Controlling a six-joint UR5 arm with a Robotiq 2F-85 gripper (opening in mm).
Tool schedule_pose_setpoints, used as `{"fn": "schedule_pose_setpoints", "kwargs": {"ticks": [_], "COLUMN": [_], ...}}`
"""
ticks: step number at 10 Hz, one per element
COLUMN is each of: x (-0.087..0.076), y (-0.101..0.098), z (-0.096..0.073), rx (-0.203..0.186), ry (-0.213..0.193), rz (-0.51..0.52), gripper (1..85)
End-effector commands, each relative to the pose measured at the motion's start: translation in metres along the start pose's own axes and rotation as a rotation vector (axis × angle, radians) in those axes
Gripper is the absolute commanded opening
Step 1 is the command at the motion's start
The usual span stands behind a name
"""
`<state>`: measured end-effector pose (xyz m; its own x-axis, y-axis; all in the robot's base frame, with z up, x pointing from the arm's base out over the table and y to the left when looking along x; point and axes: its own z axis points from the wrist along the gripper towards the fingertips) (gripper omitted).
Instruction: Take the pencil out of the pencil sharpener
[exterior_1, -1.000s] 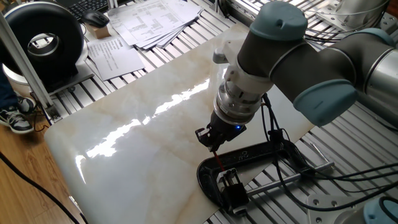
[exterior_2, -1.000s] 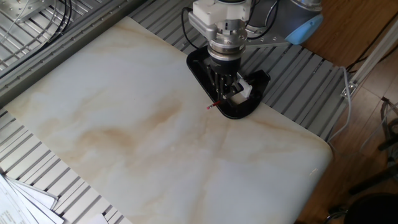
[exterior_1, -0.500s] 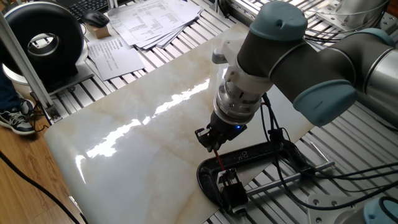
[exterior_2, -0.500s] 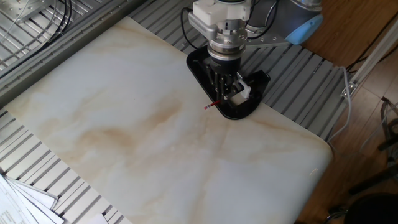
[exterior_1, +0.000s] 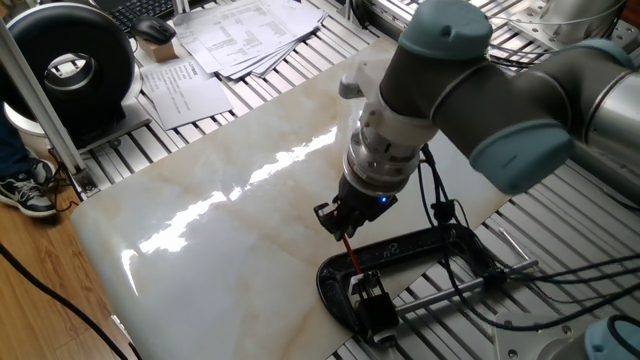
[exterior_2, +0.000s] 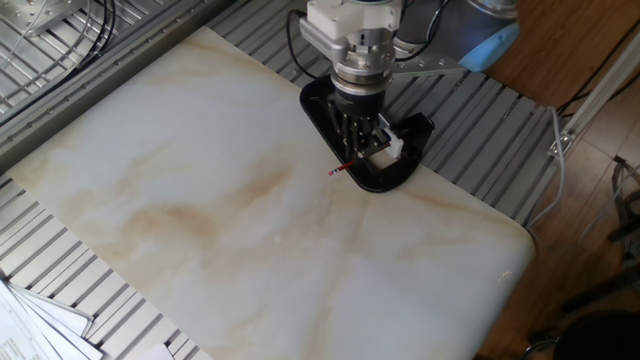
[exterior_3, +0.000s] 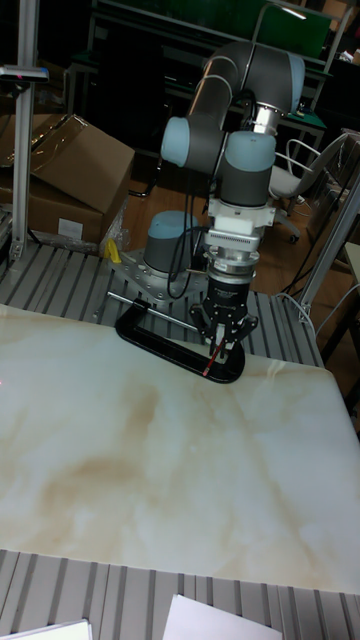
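My gripper is shut on the thin red pencil, which slants down from the fingers toward the small black pencil sharpener. A large black clamp at the slab's edge holds the sharpener. I cannot tell whether the pencil's lower end is still in the sharpener. From the other side, the gripper hangs over the clamp, and the pencil's free end pokes out left of the fingers. The tall view shows the gripper pointing straight down with the pencil below it.
The marble slab fills the table top and the clamp's silver screw rod sticks out to the right. Black cables hang beside the wrist. Papers and a black round device lie beyond the slab's far end.
The gripper has shifted slightly away from the sharpener with the pencil in it. The pencil's free end has moved a little to the left in the other fixed view.
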<state>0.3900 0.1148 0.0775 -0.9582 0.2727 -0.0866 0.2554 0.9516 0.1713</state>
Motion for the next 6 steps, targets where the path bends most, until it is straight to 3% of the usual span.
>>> {"fn": "schedule_pose_setpoints", "kwargs": {"ticks": [1,2,4,6], "x": [-0.016,-0.023,-0.031,-0.038], "y": [-0.006,-0.001,0.0,-0.017], "z": [-0.021,-0.024,-0.024,-0.025], "rx": [0.029,0.014,0.041,0.107], "ry": [0.015,0.015,-0.004,-0.024], "rz": [-0.064,-0.089,-0.113,-0.123], "gripper": [17.0,1.7,1.7,1.3]}}
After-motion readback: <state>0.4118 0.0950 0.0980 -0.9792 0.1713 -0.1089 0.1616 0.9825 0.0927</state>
